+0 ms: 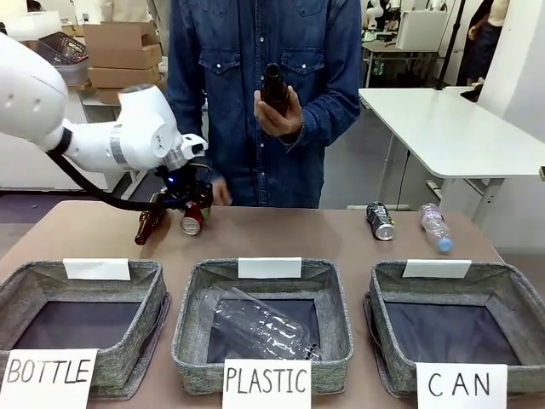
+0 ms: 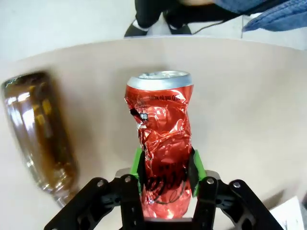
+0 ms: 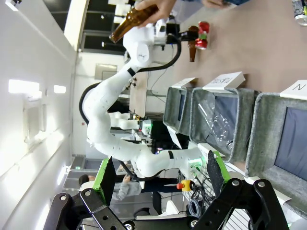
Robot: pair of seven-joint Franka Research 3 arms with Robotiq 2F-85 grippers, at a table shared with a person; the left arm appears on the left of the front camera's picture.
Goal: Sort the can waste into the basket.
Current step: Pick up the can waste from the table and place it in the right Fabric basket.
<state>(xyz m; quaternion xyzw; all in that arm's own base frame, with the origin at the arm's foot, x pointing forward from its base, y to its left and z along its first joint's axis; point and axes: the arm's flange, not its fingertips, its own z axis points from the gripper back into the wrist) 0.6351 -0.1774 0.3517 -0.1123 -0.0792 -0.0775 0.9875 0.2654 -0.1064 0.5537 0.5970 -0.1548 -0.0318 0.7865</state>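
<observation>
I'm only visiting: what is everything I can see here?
Red can: one, red, crushed, table's far left.
Dark can: one, blue-black, lying far right.
Baskets: three, grey, near edge: BOTTLE basket, PLASTIC basket, CAN basket.
Brown bottles: two, brown; one lying beside the red can, one in the person's hand.
Plastic bottles: two, clear; one lying beside the dark can, one inside the PLASTIC basket.
Left gripper: one, black, jaws shut on the red can.
Right gripper: one, black, jaws open, empty.

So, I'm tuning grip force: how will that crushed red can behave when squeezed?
Probably light and soft: the red can is already crumpled, so the left gripper could dent it further. Its pinched waist likely keeps the pads from slipping.
</observation>
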